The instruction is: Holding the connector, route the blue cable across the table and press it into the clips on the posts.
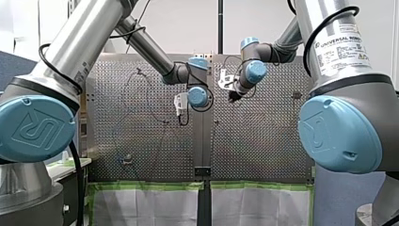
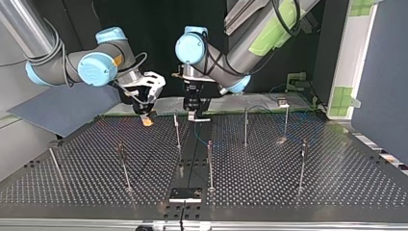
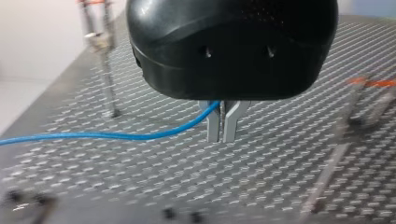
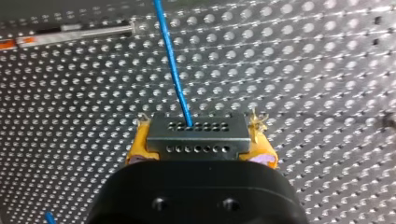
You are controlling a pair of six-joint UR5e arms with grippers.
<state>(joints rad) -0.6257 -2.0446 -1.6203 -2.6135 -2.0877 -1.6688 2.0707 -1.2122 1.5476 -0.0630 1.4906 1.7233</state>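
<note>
In the right wrist view my right gripper (image 4: 201,140) has its yellow pads (image 4: 140,144) shut on a grey metal connector (image 4: 197,133) with two rows of holes. The blue cable (image 4: 172,65) leaves the connector and runs ahead over the perforated table. In the left wrist view my left gripper (image 3: 223,127) has its metal fingers shut on the blue cable (image 3: 93,136), which trails off to one side just above the table. In the top view the two grippers hang close together at the far middle, my right (image 2: 146,118) at the left and my left (image 2: 193,114) beside it.
Several thin posts with clips stand on the table, such as one (image 2: 177,130) between the grippers, one (image 2: 210,163) nearer the camera and one (image 2: 246,126) to the right. A black plate (image 2: 185,194) lies at the near edge. White bags (image 1: 150,205) hang below the table.
</note>
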